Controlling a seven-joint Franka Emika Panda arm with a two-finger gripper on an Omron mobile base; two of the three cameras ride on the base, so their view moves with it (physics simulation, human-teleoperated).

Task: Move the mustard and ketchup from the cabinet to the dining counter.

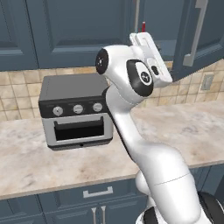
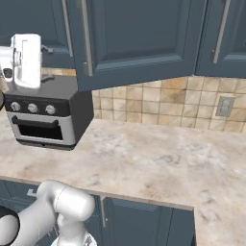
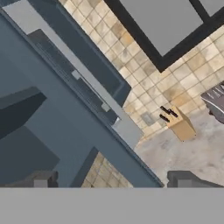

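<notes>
Far out from the base, above the toaster oven (image 1: pixel 76 111), the gripper (image 3: pixel 111 179) hangs with jaws spread and empty beside the swung-open cabinet (image 1: pixel 199 39) door, so I'd judge it should reach past the door edge toward the ketchup (image 1: pixel 143 27) peeking inside.

So the countertop (image 1: pixel 183 127) is a beige marble-look slab running along the tiled wall, w/ blue drawer fronts under its front edge. Sitting on it toward the left end, pushed back near the wall edge, is a toaster oven (image 1: pixel 75 111): dark top, silver front, three knobs, door w/ a handle bar. Rest of the top to the right of it is just bare stone in both base views. From the hand cam there's also a wooden knife block (image 3: pixel 180 124) standing on a stretch of counter, right up against the tile backsplash, black handles sticking out the top.
</notes>
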